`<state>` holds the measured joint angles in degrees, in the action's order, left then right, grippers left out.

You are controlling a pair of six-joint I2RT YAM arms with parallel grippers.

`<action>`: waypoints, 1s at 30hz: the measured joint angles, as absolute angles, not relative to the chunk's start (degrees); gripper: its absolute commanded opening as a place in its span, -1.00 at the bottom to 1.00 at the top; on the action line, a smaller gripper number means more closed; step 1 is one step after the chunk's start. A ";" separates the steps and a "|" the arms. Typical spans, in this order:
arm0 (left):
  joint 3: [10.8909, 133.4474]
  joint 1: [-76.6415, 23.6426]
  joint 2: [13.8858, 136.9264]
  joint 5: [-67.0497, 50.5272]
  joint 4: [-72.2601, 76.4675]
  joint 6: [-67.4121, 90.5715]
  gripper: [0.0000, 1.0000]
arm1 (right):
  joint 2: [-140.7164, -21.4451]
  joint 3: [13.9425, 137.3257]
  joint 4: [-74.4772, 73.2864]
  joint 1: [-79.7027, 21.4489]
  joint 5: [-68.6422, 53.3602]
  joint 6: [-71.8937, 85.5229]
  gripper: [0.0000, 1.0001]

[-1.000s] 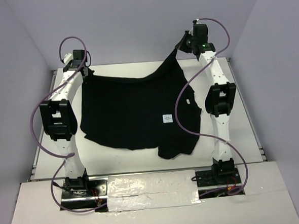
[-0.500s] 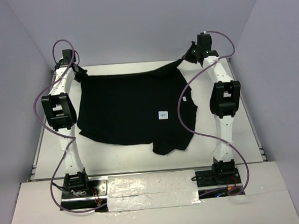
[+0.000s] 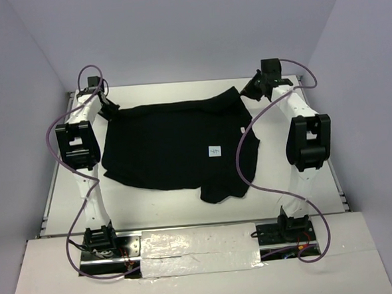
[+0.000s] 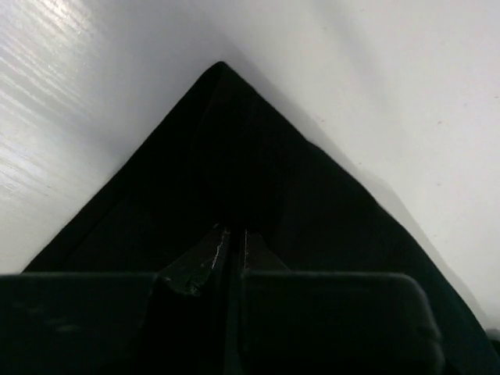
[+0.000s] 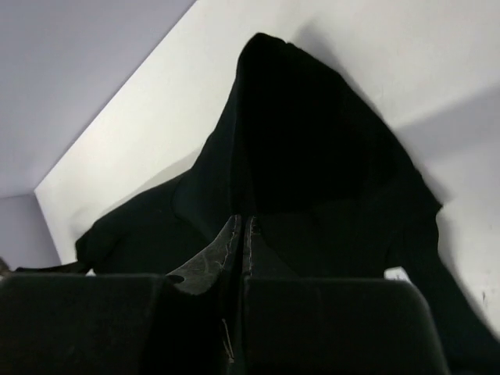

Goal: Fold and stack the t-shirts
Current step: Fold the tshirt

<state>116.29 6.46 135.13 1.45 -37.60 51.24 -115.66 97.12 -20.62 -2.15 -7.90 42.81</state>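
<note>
Both the left gripper [image 3: 107, 106] and the right gripper [image 3: 250, 90] pinch far corners of the shirt [image 3: 176, 141], so best pull it evenly taut, then lay it flat.

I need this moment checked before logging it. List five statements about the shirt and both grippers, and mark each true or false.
1. The black t-shirt lies opened out on the white table between the two arms. True.
2. The left gripper is open and clear of the cloth. False: it is shut on a far left corner of the t-shirt.
3. A small white tag shows on the t-shirt. True.
4. The t-shirt is folded into a neat square. False: it is unfolded, and one part trails toward the near edge.
5. The right gripper is shut on the t-shirt's far right corner. True.
</note>
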 measured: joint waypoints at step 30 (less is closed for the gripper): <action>110.89 9.58 130.72 -0.97 -38.20 49.23 -1.00 | -99.55 79.13 -22.50 -3.14 -6.44 50.52 -1.00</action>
<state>110.89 9.58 130.72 -0.97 -38.20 49.23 -99.55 79.13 -22.50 -3.14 -6.44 50.52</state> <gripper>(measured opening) 0.152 0.019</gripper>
